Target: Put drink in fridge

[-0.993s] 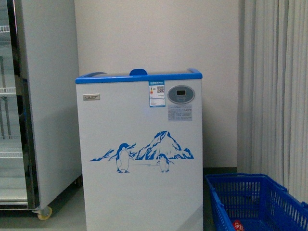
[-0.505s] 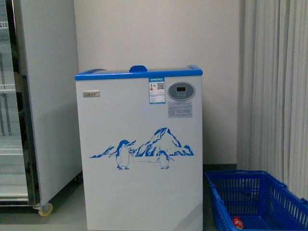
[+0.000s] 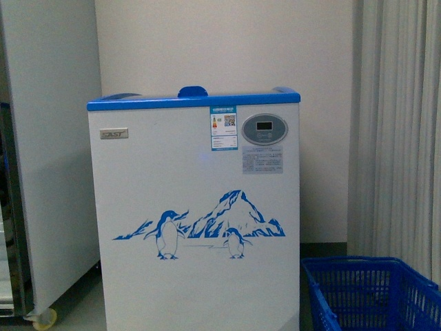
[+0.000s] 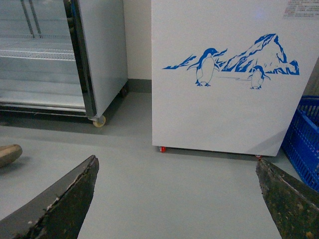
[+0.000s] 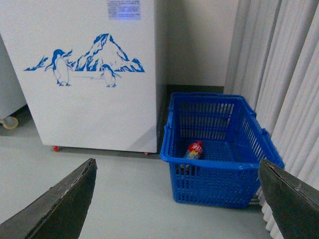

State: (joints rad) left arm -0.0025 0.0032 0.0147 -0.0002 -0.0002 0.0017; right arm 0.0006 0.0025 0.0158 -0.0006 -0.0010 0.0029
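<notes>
The fridge (image 3: 196, 207) is a white chest freezer with a blue top rim, a penguin-and-mountain picture and an oval grey control panel (image 3: 264, 129). It stands straight ahead in the front view, and its front also fills part of the left wrist view (image 4: 224, 74) and the right wrist view (image 5: 89, 64). The drink (image 5: 193, 150), a bottle with a red label, lies inside a blue basket (image 5: 219, 172) on the floor to the right of the fridge. My left gripper (image 4: 177, 184) is open over bare floor. My right gripper (image 5: 177, 186) is open, short of the basket.
A tall grey upright cabinet (image 3: 41, 152) with wire shelves (image 4: 35, 50) stands on castors left of the fridge. Pale curtains (image 3: 400, 138) hang at the right behind the basket (image 3: 365, 293). A tan object (image 4: 9, 153) lies on the grey floor (image 4: 174, 179).
The front view has drawn closer to the fridge and shifted right. The upright cabinet has slid toward the left edge, and the drink in the basket has dropped out of that view.
</notes>
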